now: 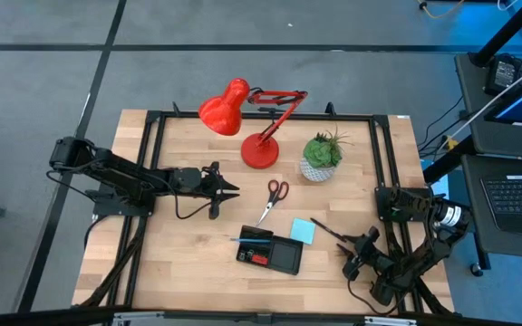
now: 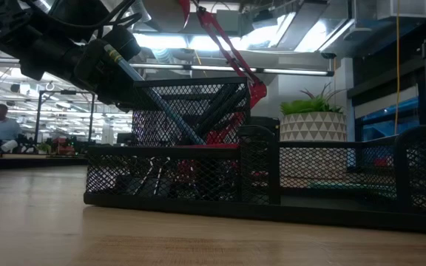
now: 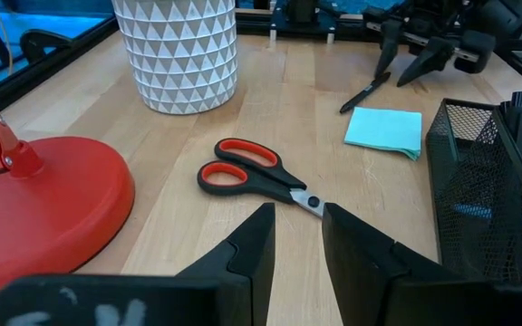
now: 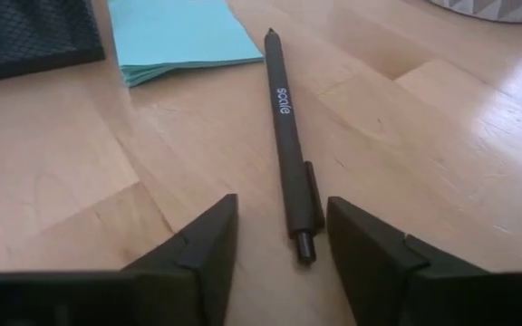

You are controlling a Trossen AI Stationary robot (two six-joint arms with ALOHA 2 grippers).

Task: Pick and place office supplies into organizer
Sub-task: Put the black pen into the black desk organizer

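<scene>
Light, stiff, slick dark pen (image 4: 288, 136) lying flat on the table (image 1: 179, 263) at lower right of the high view beside the blue sticky-note pad (image 4: 184, 36), between the right gripper (image 4: 279, 237)'s spread fingers, best pinched mid-barrel; left gripper (image 3: 297, 237) fingers slightly parted, empty.

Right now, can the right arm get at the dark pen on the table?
Probably yes. The pen lies flat on bare wood, its clip end between the open jaws of the right gripper; the sticky-note pad lies beside it, not in the way.
</scene>
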